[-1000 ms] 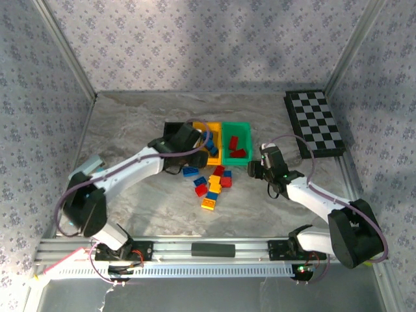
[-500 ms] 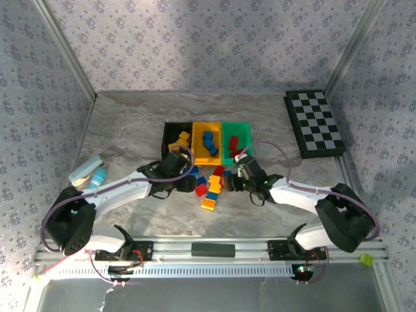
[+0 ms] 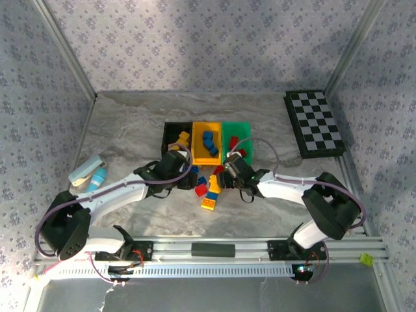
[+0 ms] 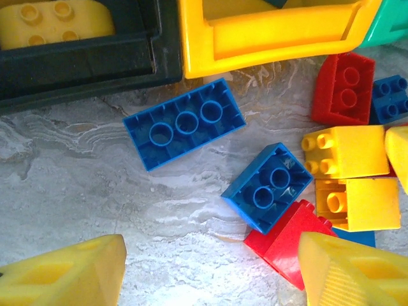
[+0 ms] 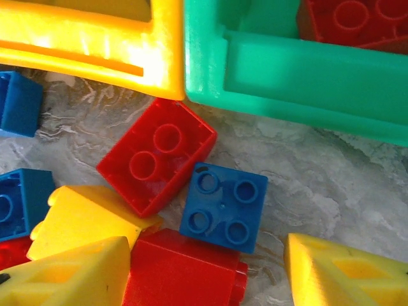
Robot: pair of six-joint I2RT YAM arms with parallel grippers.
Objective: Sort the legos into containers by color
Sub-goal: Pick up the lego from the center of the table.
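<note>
The left gripper (image 4: 210,255) and right gripper (image 5: 207,255) gape empty over legos (image 3: 209,188) (left wrist view shows blue ones (image 4: 183,124) upside down).

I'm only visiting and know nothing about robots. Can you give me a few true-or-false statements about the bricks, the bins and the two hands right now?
1. The black bin has a yellow brick in it. True.
2. The yellow bin holds red bricks. False: blue bricks lie in it.
3. The green bin holds red bricks. True.
4. Every brick is inside a bin. False: loose bricks in red, yellow and blue lie on the table in front of the bins.
5. Each hand is gripping a brick. False: the left hand and the right hand are both open over the loose bricks.
</note>
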